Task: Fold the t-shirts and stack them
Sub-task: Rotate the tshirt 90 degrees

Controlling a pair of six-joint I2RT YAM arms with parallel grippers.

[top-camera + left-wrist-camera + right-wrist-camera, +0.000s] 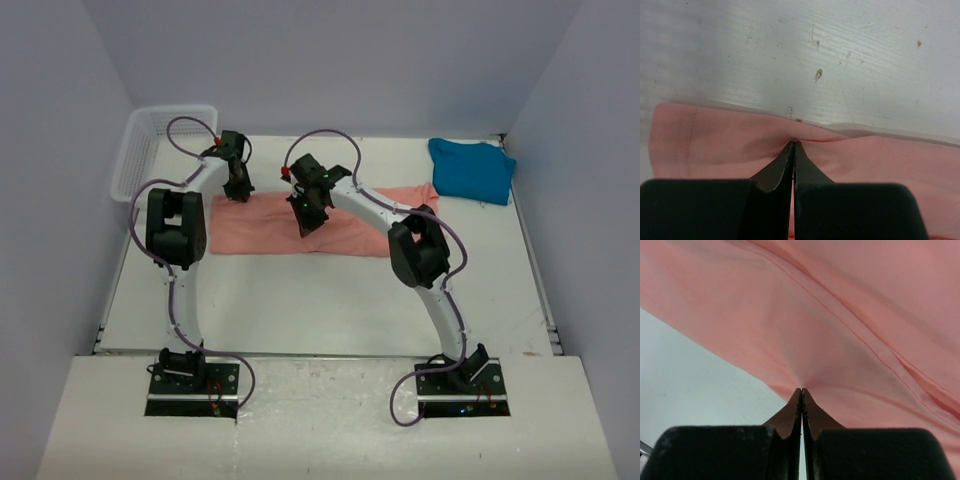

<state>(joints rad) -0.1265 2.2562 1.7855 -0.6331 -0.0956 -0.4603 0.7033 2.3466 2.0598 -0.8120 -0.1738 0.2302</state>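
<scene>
A salmon-pink t-shirt (350, 228) lies as a long folded strip across the middle of the table. My left gripper (238, 190) is shut on its far left edge; the left wrist view shows the pink cloth (880, 160) puckered at the closed tips of that gripper (793, 144). My right gripper (306, 226) is shut on the shirt near its middle, and in the right wrist view the pink cloth (840, 320) draws into folds at this gripper's (802, 390) tips. A teal-blue t-shirt (472, 168) sits folded at the far right corner.
A white mesh basket (150, 140) stands at the far left corner, just beyond the left arm. Grey walls close in the table on three sides. The table's bare white top (320, 300) runs between the pink shirt and the arm bases.
</scene>
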